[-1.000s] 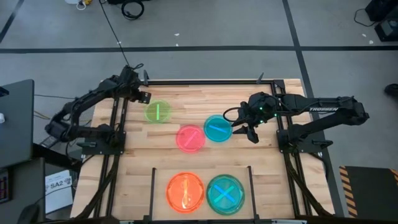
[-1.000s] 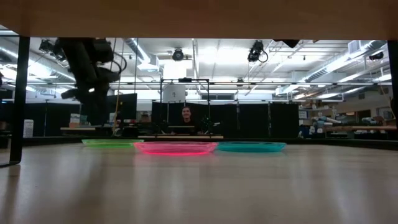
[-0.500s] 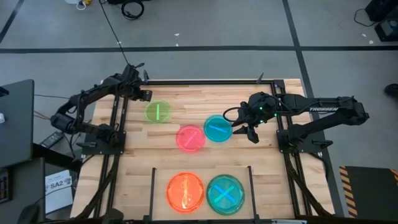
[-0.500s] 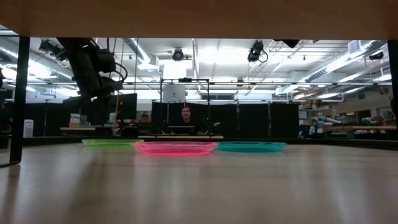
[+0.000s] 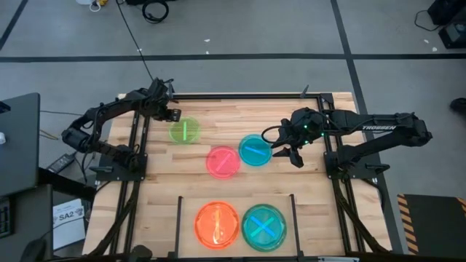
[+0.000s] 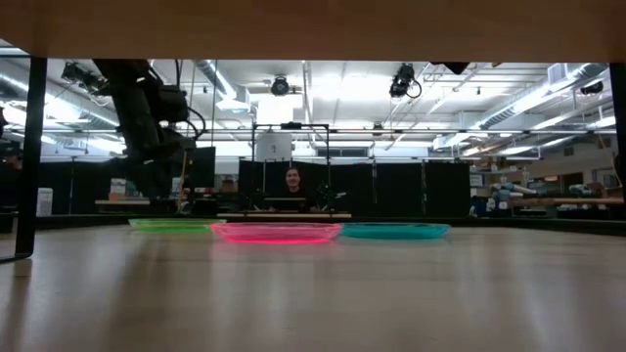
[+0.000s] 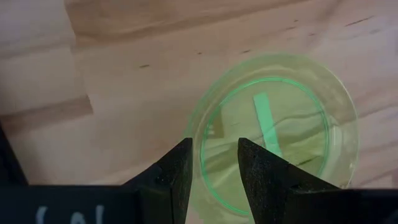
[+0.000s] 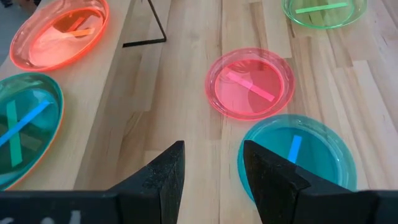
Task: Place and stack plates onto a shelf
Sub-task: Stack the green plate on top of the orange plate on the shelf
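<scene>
Left gripper [image 5: 172,113] shifts slightly, now just above green plate [image 5: 185,131] edge, jaws apart, empty. Right gripper [image 5: 282,151] beside cyan plate [image 5: 255,150], half-open, empty.

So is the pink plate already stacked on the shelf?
No, the pink plate lies alone on the table, between the green plate and the cyan plate.

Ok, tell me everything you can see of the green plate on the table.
The green plate is a small round dish of translucent neon plastic with a raised rim and one bright green stripe across its middle. It lies flat on the wooden table, alone, apart from the pink plate. The left gripper hangs over its edge, fingers open, not gripping it.
</scene>
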Controlling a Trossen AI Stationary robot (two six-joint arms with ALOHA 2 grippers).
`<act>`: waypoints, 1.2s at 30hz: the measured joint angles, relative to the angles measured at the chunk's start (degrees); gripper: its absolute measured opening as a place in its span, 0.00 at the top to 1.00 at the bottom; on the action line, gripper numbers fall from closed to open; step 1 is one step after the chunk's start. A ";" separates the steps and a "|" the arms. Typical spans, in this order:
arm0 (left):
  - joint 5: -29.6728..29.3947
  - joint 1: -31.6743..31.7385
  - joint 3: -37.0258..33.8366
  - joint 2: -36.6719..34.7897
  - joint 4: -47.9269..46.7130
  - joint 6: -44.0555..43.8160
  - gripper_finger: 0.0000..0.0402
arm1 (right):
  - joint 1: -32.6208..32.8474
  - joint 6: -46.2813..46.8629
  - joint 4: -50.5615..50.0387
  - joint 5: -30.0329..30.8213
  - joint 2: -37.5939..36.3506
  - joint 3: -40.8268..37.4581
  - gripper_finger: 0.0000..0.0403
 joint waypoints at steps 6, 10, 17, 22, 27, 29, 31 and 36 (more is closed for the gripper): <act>-1.70 -2.18 0.02 2.15 -0.20 -4.78 0.67 | 0.00 0.00 -0.02 0.00 0.00 0.00 0.58; -5.16 -3.31 0.02 2.40 -0.99 -7.48 0.67 | 0.00 0.00 -0.02 0.00 0.00 0.00 0.58; -6.61 -4.31 0.02 2.40 -4.15 -10.87 0.67 | 0.00 0.46 -0.02 -0.01 0.00 0.00 0.58; -6.57 -5.57 0.02 2.40 -8.49 -13.74 0.67 | 0.00 0.45 -0.03 -0.01 0.00 0.00 0.58; -6.59 -6.18 0.04 2.40 -9.90 -15.40 0.67 | 0.00 0.44 -0.04 -0.02 0.00 0.00 0.58; -6.54 -6.39 -0.29 2.40 -9.25 -16.58 0.67 | 0.00 0.44 -0.04 -0.02 0.00 0.00 0.58; -6.57 -6.58 -1.30 2.40 -9.35 -17.35 0.67 | 0.02 0.44 -0.02 -0.02 0.00 0.02 0.58; -6.48 -7.17 -4.99 2.40 -8.00 -18.45 0.67 | 0.02 0.44 -0.03 -0.02 0.00 0.00 0.58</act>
